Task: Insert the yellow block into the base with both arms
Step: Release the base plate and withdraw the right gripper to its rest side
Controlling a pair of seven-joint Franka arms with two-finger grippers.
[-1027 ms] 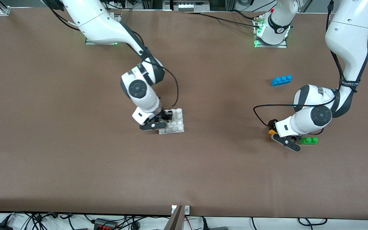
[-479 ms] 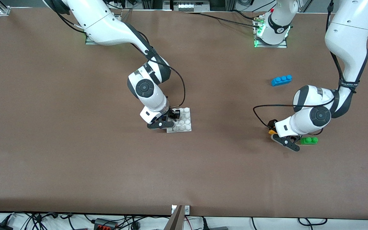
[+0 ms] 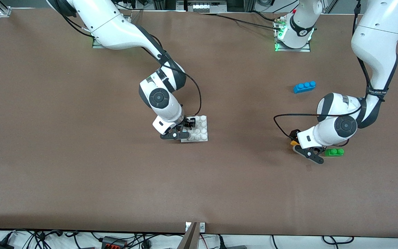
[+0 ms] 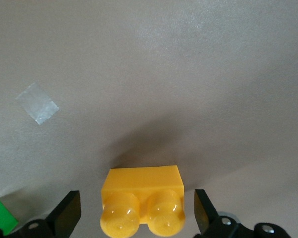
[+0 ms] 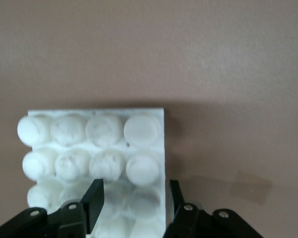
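Meanwhile, the left gripper (image 4: 137,213) hangs low with jaws spread wide around the yellow block (image 4: 141,201), which sits on the table (image 3: 81,173) beside a green brick (image 3: 334,152). Well apart from the block, the right gripper (image 5: 133,202) straddles the white base (image 5: 97,148) edge, jaws slightly parted.

Base (image 3: 199,130) dragged toward left arm's end.

Both arms low (jaws parted)

Block (image 4: 142,198): orange-yellow. Base (image 5: 102,153): white, grid of round studs. Other bricks: green (image 3: 334,152), blue (image 3: 304,86). Table (image 3: 81,173): plain brown. Grippers: black.
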